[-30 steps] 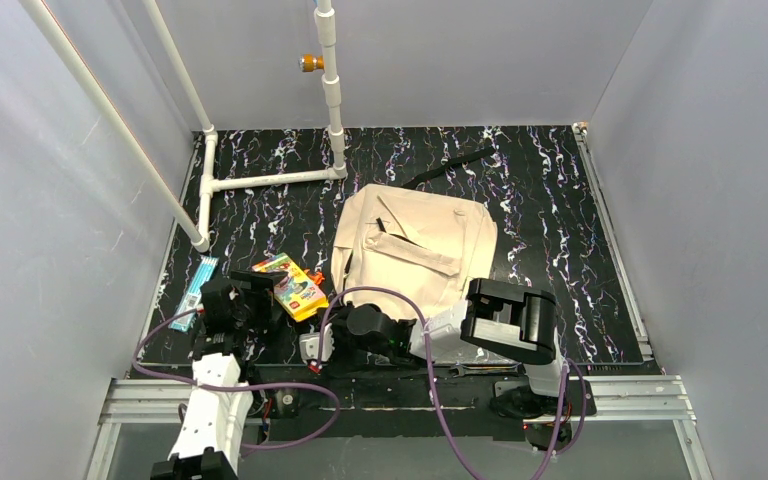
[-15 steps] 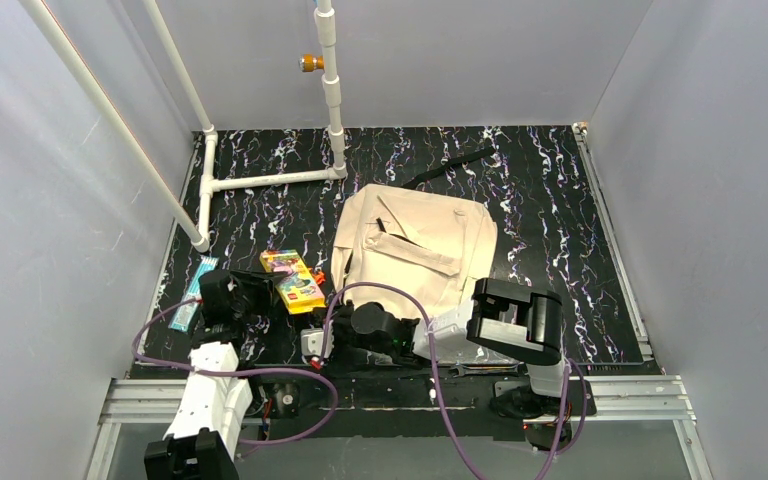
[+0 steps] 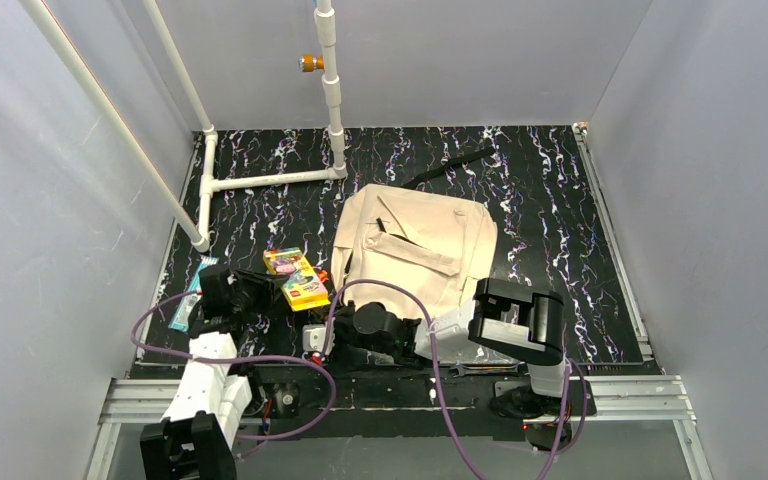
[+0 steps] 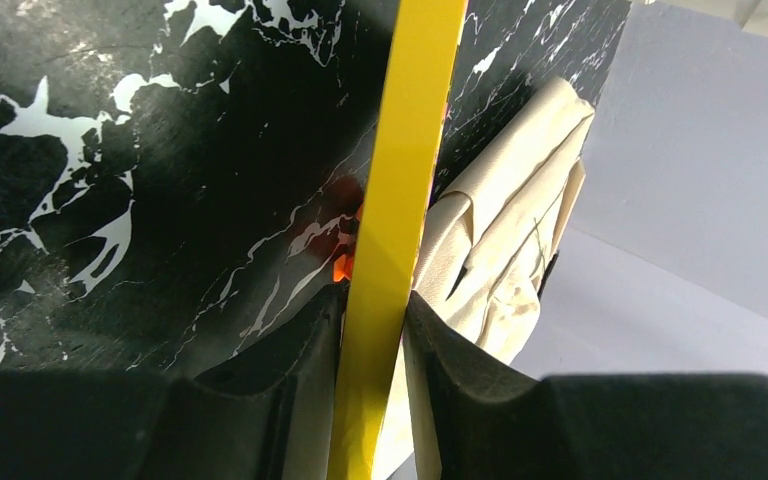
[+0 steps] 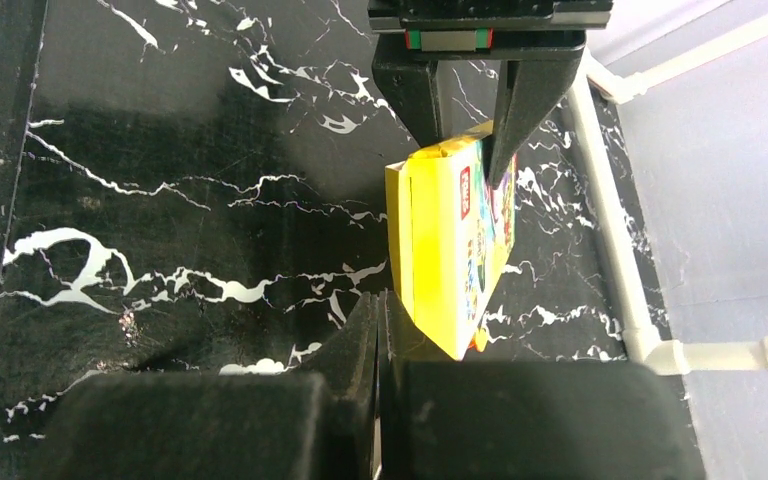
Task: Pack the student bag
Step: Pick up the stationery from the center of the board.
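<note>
Top external view: the student bag (image 3: 415,245), beige with flap pockets and a black strap, lies flat in the middle of the table (image 3: 560,200). The right arm hides its near edge. The left hand (image 4: 372,305) clamps a yellow book (image 3: 302,281), tilted steeper than a second ago. The right hand (image 5: 378,315) is blurred, its fingers together.

Black marbled bench (image 3: 560,200) carries the student bag (image 3: 415,245), beige, lying flat at centre with a black strap (image 3: 450,163) trailing from its far edge. A yellow book (image 3: 305,290) sits just left of the bag. The left pincer (image 3: 268,293) meets the book's left edge. The right pincer (image 3: 310,342) lies low, near of the book. A blue packet (image 3: 192,295) rests at the bench's left edge. White pipe frame (image 3: 260,180) stands far left.
</note>
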### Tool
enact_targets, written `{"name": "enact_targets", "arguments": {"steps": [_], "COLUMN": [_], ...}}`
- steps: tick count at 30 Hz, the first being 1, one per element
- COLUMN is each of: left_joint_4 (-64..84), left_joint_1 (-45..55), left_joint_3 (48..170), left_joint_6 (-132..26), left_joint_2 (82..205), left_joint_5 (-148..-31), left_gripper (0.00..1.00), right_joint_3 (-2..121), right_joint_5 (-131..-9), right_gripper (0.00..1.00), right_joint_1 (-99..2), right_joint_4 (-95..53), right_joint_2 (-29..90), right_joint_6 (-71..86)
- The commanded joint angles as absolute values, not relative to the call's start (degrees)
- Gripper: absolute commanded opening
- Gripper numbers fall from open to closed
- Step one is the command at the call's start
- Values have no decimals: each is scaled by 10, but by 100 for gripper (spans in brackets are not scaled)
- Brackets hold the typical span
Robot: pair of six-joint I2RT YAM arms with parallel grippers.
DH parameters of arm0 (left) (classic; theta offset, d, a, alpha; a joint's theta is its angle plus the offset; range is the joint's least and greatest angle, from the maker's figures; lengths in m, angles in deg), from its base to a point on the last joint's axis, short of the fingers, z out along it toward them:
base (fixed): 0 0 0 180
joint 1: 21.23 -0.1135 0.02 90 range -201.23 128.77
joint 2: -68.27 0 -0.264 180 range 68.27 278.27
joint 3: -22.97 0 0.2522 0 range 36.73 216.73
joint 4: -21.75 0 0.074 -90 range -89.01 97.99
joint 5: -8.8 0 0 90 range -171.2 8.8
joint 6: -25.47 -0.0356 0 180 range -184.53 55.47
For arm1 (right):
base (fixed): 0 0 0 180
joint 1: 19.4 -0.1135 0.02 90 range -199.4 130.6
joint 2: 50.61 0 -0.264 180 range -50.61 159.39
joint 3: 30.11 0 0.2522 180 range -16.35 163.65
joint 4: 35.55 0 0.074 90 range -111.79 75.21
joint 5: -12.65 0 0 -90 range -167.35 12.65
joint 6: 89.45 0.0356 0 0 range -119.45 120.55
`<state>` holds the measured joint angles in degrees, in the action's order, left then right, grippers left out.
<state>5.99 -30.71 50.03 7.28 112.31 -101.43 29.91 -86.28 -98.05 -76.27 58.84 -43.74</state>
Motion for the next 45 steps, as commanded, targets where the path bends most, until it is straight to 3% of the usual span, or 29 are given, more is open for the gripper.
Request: {"name": "enact_targets", "arguments": {"steps": [1, 3, 8, 10, 16, 19, 24, 28, 37, 45], "left_joint_4": [26, 4, -38, -51, -67, -66, -16, 69, 108, 106], "left_joint_1": [-309, -309, -309, -309, -308, -309, -309, -308, -293, -287], "left_joint_3": [540, 553, 589, 606, 638, 646, 668, 684, 761, 793], "left_joint_6": [14, -3, -25, -32, -35, -29, -12, 29, 41, 27], "left_joint_2": [1145, 1145, 1121, 1118, 1124, 1119, 1097, 1088, 1083, 1112], "left_joint_5": [-1040, -1041, -1046, -1045, -1059, -1074, -1134, -1181, -1236, -1322], "left_gripper": [25, 23, 21, 19, 17, 17, 17, 17, 19, 18], "right_joint_3": [298, 295, 303, 310, 305, 326, 412, 441, 423, 428], "right_joint_5": [-909, -944, -975, -997, -1059, -1040, -876, -731, -517, -357], "right_gripper": [10, 37, 75, 85, 98, 98, 98, 98, 98, 98], "right_joint_1": [-977, -977, -974, -965, -931, -874, -766, -718, -686, -649], "right_joint_4": [-802, -794, -613, -542, -398, -316, -189, -196, -539, -794], "right_joint_2": [553, 527, 408, 367, 303, 283, 285, 296, 387, 484], "right_joint_6": [-359, -299, -185, -131, -68, 17, 197, 356, 645, 784]}}
